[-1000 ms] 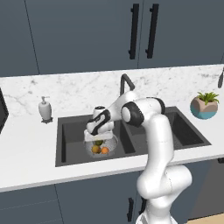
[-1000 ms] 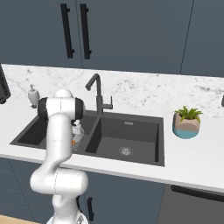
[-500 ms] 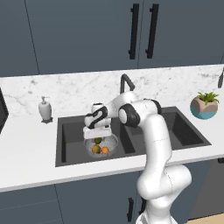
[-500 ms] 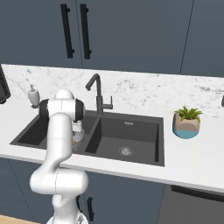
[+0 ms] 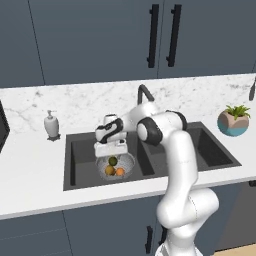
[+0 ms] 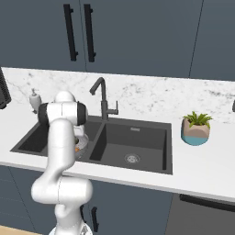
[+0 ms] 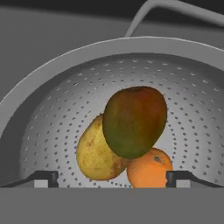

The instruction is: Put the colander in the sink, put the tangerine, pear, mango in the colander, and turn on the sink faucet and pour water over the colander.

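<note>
The silver colander [image 5: 131, 164] sits in the left basin of the dark sink [image 5: 76, 161]. Inside it, in the hand view, the dark green mango [image 7: 134, 121] rests on top of the yellowish pear [image 7: 94, 154] and the orange tangerine [image 7: 148, 169], against the perforated colander wall [image 7: 52, 109]. My gripper [image 5: 110, 150] hangs just above the bowl, pointing down, open, with its fingertips [image 7: 46, 177] wide apart and clear of the fruit. The sink faucet [image 5: 145, 94] rises behind the sink. The water is out of view.
A white soap dispenser [image 5: 51, 125] stands on the marble counter left of the sink. A potted plant [image 5: 233, 120] sits to the right. The right basin [image 6: 133, 143] holds only its drain. Dark cabinets hang above.
The hand has shifted slightly left over the colander and its fingers have spread. The mango now lies in the bowl below it.
</note>
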